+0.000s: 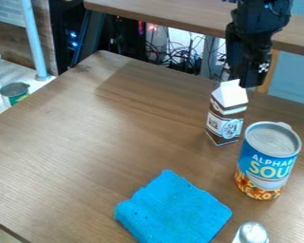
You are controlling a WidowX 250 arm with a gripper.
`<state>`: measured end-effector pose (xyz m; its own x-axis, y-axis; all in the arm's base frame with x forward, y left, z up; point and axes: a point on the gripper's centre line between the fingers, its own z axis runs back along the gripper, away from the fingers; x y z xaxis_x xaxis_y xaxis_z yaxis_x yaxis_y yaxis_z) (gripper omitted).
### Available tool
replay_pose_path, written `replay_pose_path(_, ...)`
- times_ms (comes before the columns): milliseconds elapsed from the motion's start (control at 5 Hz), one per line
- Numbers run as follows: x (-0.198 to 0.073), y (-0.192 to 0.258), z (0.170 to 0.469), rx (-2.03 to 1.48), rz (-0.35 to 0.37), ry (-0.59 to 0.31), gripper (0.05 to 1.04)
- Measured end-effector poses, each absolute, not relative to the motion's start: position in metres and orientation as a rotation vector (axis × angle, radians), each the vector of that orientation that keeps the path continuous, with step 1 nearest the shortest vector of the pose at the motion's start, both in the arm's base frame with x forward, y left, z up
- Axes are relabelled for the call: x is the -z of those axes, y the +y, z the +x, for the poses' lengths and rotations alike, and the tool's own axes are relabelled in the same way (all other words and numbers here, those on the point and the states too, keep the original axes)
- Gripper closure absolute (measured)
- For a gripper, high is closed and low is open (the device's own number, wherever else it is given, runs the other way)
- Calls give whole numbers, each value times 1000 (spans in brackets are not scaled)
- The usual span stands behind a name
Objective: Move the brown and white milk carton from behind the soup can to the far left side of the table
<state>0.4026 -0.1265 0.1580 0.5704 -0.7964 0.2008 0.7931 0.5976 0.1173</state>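
Observation:
The black gripper [248, 71] hangs from the top right, its lower end right at the peaked white top of a small brown and white carton [225, 121]. Whether the two touch cannot be told. The carton stands upright on the wooden table [116, 142]. To its right and nearer the camera is an upright blue soup can [267, 161] with a grey top. A folded blue cloth [174, 209] lies at the lower middle, left of the can. At the bottom edge, a silver-topped shaker [251, 233] is partly cut off.
Beyond the table's left edge, a lower light counter [18, 71] holds a small green can [15, 92], near a pale blue pole [35, 38]. Another wooden surface [174, 14] runs across the top, with tangled cables [186, 57] below it, behind the table's far edge.

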Motion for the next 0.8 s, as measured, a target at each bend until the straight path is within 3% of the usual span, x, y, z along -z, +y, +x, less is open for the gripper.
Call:
replay_pose_path(200,-139,-127,401,935,5,-191,82)
replay_pose_path(800,-121,-116,408,854,125,-194,82)
